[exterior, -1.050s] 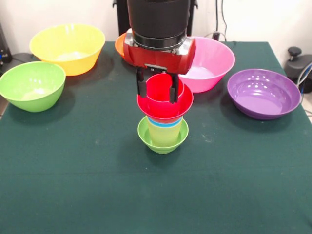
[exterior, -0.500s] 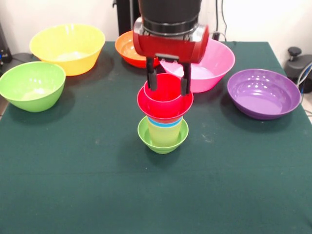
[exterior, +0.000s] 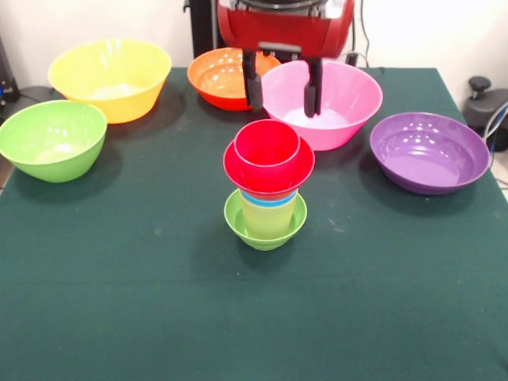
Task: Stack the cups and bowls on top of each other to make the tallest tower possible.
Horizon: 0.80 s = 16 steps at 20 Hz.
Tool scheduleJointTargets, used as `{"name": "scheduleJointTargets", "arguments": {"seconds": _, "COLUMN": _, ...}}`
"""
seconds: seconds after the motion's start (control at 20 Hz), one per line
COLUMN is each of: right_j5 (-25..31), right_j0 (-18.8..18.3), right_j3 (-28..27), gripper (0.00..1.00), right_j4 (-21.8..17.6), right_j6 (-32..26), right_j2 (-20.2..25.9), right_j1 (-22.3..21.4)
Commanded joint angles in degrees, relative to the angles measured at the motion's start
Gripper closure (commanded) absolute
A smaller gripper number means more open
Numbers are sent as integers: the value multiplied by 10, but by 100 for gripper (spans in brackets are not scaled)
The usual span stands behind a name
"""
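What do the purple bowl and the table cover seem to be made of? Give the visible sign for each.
The purple bowl looks like glossy moulded plastic: bright light streaks shine on its smooth inner wall. The table cover looks like dark green felt or a similar matte cloth: it shows no shine and carries faint pale flecks, though the exact fabric is uncertain.

Single raised front view across the table [exterior: 119, 317]
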Motion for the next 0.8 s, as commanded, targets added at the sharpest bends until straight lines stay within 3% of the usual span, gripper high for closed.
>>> {"name": "scheduleJointTargets", "arguments": {"seconds": 0.05, "right_j5": 84, "right_j0": 11, "right_j3": -71, "gripper": 0, "right_j4": -11, "right_j6": 7, "right_j2": 55, "right_j1": 41}}
{"name": "scheduleJointTargets", "arguments": {"seconds": 0.35, "right_j5": 98, "right_j0": 11, "right_j3": -95, "gripper": 0, "right_j4": -13, "right_j6": 8, "right_j2": 53, "right_j1": 50}}
{"name": "scheduleJointTargets", "arguments": {"seconds": 0.8, "right_j5": 97, "right_j0": 13, "right_j3": -78, "gripper": 0, "right_j4": -10, "right_j6": 6, "right_j2": 50, "right_j1": 35}}
